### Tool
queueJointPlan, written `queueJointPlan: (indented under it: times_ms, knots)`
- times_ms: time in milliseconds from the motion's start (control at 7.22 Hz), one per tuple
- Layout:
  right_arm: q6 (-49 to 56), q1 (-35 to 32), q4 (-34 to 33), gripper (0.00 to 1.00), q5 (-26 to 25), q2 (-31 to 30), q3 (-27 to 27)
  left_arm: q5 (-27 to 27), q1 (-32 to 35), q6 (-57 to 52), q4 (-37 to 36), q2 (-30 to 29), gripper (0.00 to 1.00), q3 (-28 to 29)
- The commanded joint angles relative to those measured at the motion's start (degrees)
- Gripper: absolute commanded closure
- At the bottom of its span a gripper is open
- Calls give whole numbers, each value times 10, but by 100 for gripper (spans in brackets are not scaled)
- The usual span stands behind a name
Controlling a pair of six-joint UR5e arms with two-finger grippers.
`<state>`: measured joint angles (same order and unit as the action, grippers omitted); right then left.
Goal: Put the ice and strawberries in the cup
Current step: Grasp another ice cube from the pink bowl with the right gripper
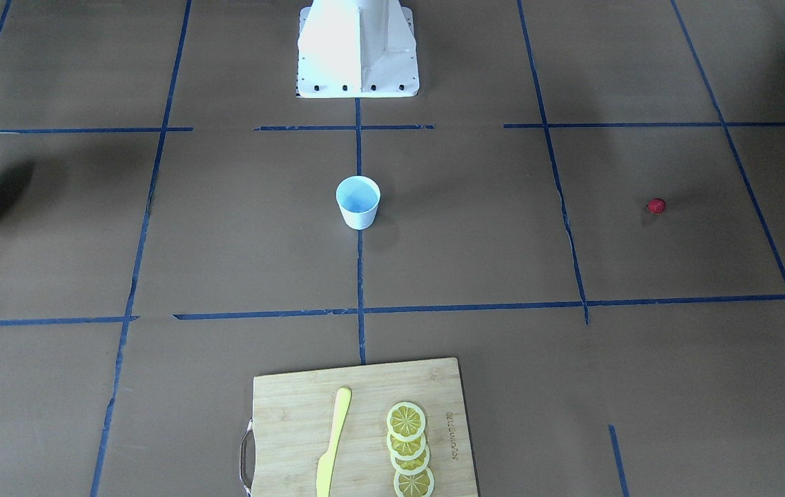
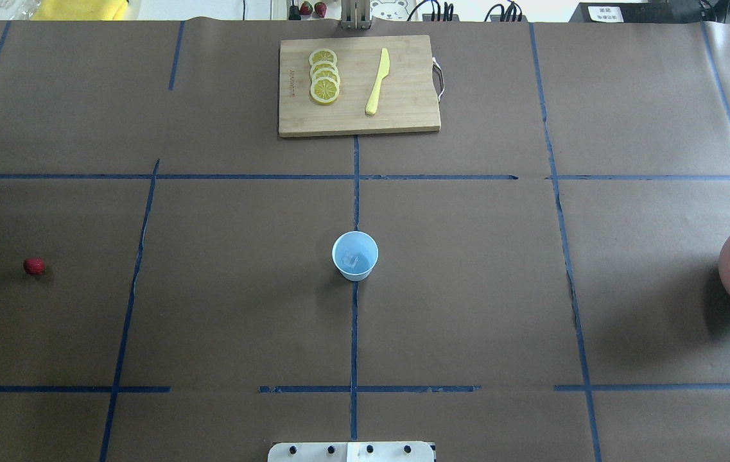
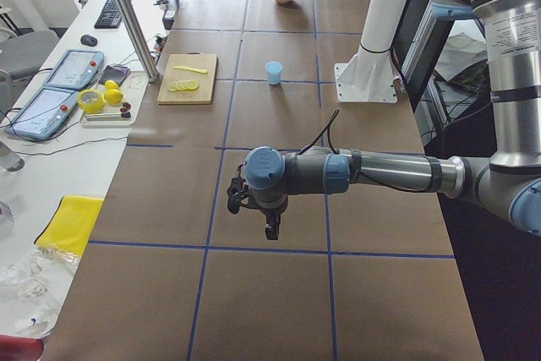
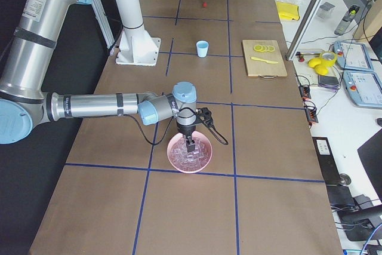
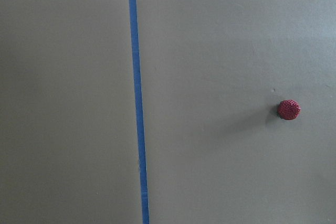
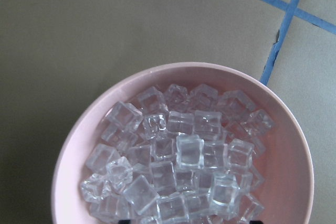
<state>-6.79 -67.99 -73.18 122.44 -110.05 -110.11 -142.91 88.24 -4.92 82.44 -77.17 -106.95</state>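
The white cup (image 2: 355,255) with a pale blue inside stands upright at the table's middle and also shows in the front view (image 1: 358,201). One ice cube (image 2: 350,260) lies in it. The red strawberry (image 2: 34,265) lies alone on the paper, far to the robot's left, and shows in the left wrist view (image 5: 289,109). My left gripper (image 3: 271,230) hangs high above that area; I cannot tell whether it is open or closed. The pink bowl (image 6: 68,150) holds several ice cubes (image 6: 189,150). My right gripper (image 4: 190,144) hovers just over it, dark tips wide apart, empty.
A wooden cutting board (image 2: 358,122) at the far middle carries several lemon slices (image 2: 325,83) and a yellow knife (image 2: 377,82). The pink bowl sits at the table's right edge (image 2: 727,269). The robot's white base (image 1: 357,48) stands behind the cup. Blue tape lines cross the brown paper.
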Motion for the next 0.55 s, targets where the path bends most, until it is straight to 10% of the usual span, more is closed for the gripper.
queueJointPlan:
  times_ms: [0,416]
  knots:
    - [16,0,16,21,-5,6,36,-1,0,0,0,0,0,0]
    - [0,1,128,24,5,10,111,-1,0,0,0,0,0,0]
